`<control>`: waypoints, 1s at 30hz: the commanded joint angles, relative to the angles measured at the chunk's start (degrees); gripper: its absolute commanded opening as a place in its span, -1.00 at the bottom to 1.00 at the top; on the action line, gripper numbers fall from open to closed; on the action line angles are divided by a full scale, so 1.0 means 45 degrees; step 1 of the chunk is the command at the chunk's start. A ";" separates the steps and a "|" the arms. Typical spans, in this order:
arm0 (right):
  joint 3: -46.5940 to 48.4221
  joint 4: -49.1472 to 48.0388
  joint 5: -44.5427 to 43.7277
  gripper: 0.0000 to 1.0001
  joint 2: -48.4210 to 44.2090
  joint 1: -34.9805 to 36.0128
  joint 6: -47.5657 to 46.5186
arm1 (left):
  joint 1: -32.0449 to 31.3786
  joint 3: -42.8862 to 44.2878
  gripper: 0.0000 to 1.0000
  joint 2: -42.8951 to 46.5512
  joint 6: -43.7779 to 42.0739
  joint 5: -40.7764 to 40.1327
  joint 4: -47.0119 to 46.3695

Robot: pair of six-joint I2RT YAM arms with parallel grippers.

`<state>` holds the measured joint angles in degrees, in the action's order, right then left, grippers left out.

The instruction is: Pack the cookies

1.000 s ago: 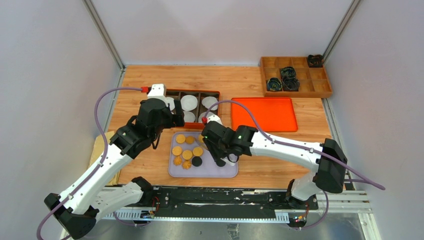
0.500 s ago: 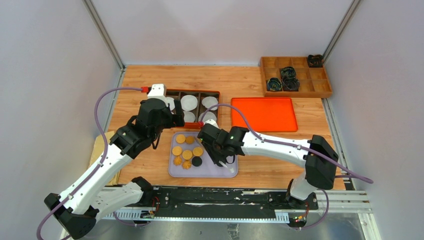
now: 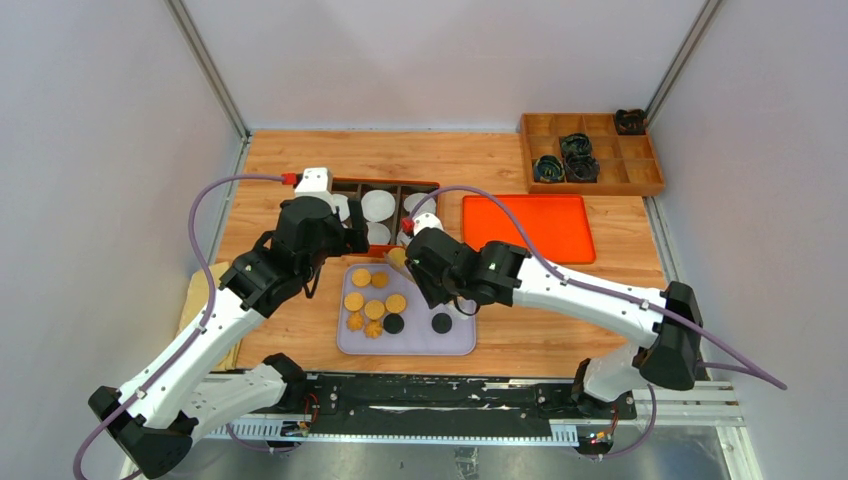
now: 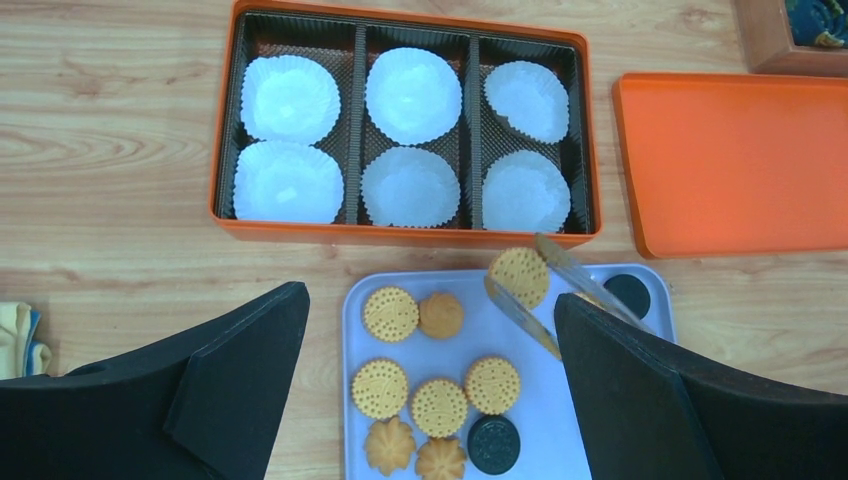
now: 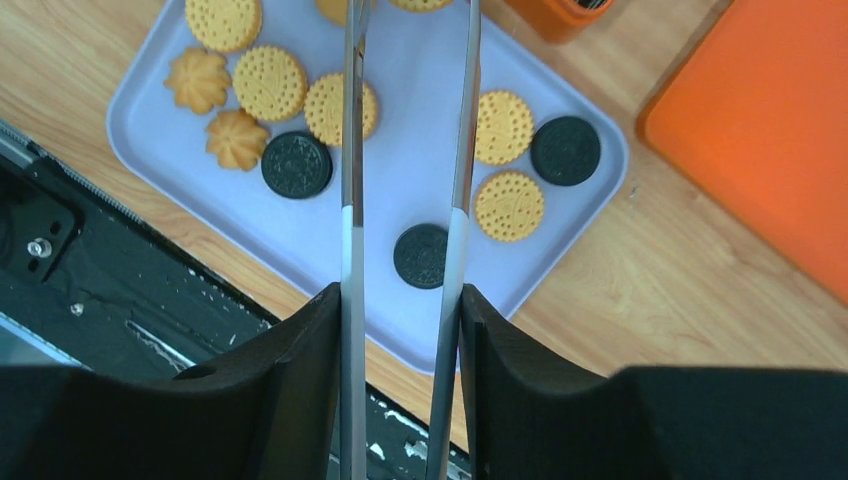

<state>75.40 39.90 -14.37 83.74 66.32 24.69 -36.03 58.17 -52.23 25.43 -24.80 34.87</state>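
A golden biscuit is held in tongs clamped by the right gripper (left gripper gaping, empty); a careful lowering into a paper cup is called for next.

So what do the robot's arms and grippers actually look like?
Both the left arm and right arm have white links joined by chunky black joints. A purple cable loops along each, the left's ending in a red plug. The left gripper and right gripper each have two broad matte-black wedge fingers.
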 commanded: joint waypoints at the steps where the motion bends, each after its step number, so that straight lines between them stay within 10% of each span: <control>1: 0.0839 0.0099 -0.1299 -0.99 -0.0249 -0.0367 -0.0637 | 0.0019 0.0585 1.00 0.0114 -0.0183 -0.0427 0.0084; 22: 0.4365 -0.0806 -0.0203 -1.00 0.4300 -0.4311 -0.2603 | 0.0032 0.0534 1.00 -0.0018 -0.0553 -0.0948 0.0148; 30: 0.4307 -0.0826 -0.1211 -0.14 0.4299 -0.4406 -0.2554 | 0.0037 0.0436 1.00 0.0148 -0.0723 -0.0832 0.0161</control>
<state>92.42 36.77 -16.73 103.50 47.13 14.04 -36.03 60.36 -52.56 22.92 -27.64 35.33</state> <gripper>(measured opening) 0.457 0.999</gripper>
